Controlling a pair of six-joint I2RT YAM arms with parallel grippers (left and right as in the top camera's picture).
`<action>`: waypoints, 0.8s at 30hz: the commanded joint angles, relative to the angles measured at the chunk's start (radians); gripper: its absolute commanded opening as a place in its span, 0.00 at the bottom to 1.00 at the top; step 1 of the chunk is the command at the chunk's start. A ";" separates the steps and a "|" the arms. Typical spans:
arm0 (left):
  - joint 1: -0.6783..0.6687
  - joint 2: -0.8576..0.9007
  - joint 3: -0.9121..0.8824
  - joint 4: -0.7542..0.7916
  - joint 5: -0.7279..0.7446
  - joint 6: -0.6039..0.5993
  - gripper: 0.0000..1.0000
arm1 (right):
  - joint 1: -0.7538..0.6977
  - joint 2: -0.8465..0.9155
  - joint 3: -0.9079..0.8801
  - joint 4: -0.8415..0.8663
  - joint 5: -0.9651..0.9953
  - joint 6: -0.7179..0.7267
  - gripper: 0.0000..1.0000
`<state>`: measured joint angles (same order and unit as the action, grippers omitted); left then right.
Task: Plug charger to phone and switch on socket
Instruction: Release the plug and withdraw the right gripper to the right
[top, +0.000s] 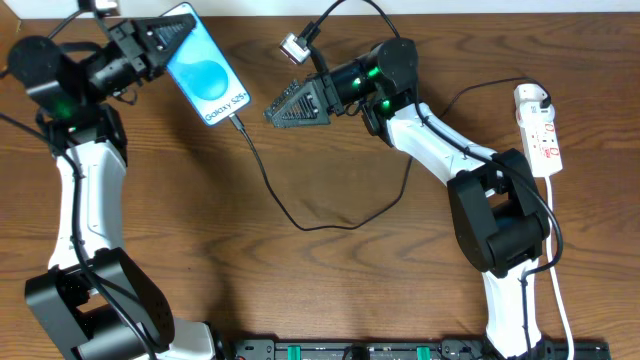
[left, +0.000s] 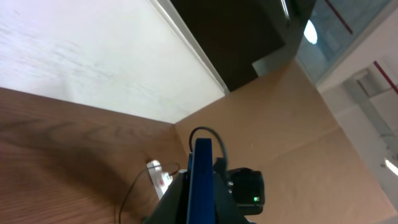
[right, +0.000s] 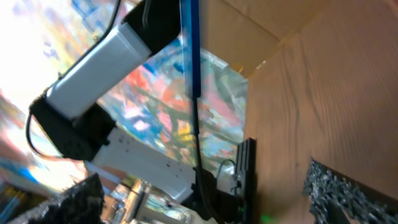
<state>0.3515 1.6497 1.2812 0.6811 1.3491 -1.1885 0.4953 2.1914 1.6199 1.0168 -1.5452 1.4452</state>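
My left gripper (top: 165, 40) is shut on the top end of the phone (top: 205, 75) and holds it tilted at the back left, its light-blue screen facing up. The left wrist view shows the phone edge-on (left: 202, 165) between the fingers (left: 200, 210). The charger's black cable (top: 300, 225) has its plug tip at the phone's lower end (top: 237, 121) and looks seated in it. The cable loops over the table toward the white adapter (top: 530, 97) on the socket strip (top: 545, 145) at the right. My right gripper (top: 280, 108) is open and empty, just right of the plug, its fingers wide apart (right: 211, 199).
The wooden table (top: 350, 290) ends at a pale wall at the back. The strip's white cord (top: 560, 300) runs down the right side to the front edge. The right arm's white link (top: 440, 140) lies over part of the black cable. A brown cardboard panel (left: 298, 124) stands behind.
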 joint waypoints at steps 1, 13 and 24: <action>0.013 -0.001 0.009 0.008 0.003 -0.048 0.07 | -0.008 -0.026 0.002 -0.108 -0.005 -0.133 0.99; 0.014 -0.001 0.009 0.008 0.006 -0.048 0.07 | -0.083 -0.026 0.002 -1.030 0.322 -0.690 0.99; -0.019 -0.001 0.009 -0.182 0.050 0.083 0.08 | -0.150 -0.046 0.002 -1.628 0.840 -0.900 0.99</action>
<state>0.3550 1.6497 1.2804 0.5621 1.3666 -1.1961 0.3603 2.1876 1.6207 -0.5602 -0.9253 0.6178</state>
